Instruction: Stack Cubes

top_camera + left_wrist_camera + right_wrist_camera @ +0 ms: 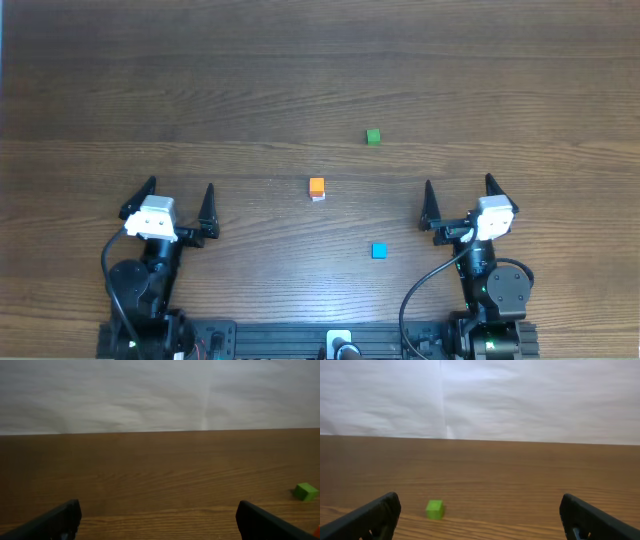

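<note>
Two arms stand ready over a wooden table (pixel 200 80) with the stacking not yet begun; no cube is in either gripper. Nearest the bases, the blue cube (pixel 379 250) sits on the wood, nearer than the orange cube (pixel 317 186) and off to its right-arm side. The left gripper (pixel 180 196) hangs well to the left of the orange cube with its fingers spread wide and nothing between them. The right gripper (pixel 458 194) is well to the orange cube's right, equally wide and empty. The orange cube itself lies about midway between the two (a pale sliver shows at its near edge, and whether that is another piece beneath it cannot be told). Farthest out, the green cube (pixel 373 136) rests beyond the orange cube, a little toward the right arm's side and apart from it. The step in hand looks like the first pick. The right arm seems best placed: it would have to lower squarely over the blue cube, close on it, then carry it onto the orange cube.
</note>
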Robot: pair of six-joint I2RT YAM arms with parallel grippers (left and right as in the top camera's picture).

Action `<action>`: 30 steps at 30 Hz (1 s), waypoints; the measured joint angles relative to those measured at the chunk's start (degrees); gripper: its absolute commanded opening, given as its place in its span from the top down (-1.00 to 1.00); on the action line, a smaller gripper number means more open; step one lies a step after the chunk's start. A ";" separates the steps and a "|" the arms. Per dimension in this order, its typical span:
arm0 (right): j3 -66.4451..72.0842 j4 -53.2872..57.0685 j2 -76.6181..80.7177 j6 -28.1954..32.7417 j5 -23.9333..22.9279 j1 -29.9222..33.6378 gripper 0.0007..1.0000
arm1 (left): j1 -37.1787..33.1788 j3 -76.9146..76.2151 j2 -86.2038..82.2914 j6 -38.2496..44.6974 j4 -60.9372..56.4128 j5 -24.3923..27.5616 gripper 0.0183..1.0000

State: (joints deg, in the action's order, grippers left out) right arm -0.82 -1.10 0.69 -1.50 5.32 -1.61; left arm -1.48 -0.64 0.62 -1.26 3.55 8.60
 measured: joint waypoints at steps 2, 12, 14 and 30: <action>-0.76 1.09 0.00 -0.39 1.46 0.00 -0.98 | 0.00 0.00 0.00 0.00 0.00 0.00 -1.00; -21.24 10.03 5.22 0.68 3.78 -0.04 -0.98 | 0.00 0.00 0.00 0.00 0.02 0.00 -1.00; -29.46 13.81 9.86 1.75 4.92 -0.39 -0.98 | -0.02 0.00 0.02 0.00 0.02 0.02 -1.00; -71.91 44.17 69.57 0.17 9.11 -7.69 -0.98 | 0.00 0.00 -0.04 0.00 0.07 0.02 -1.00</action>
State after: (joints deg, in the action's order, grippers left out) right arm -72.73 43.07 70.26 -1.32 14.44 -9.30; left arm -1.48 -0.64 0.58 -1.26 3.62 8.62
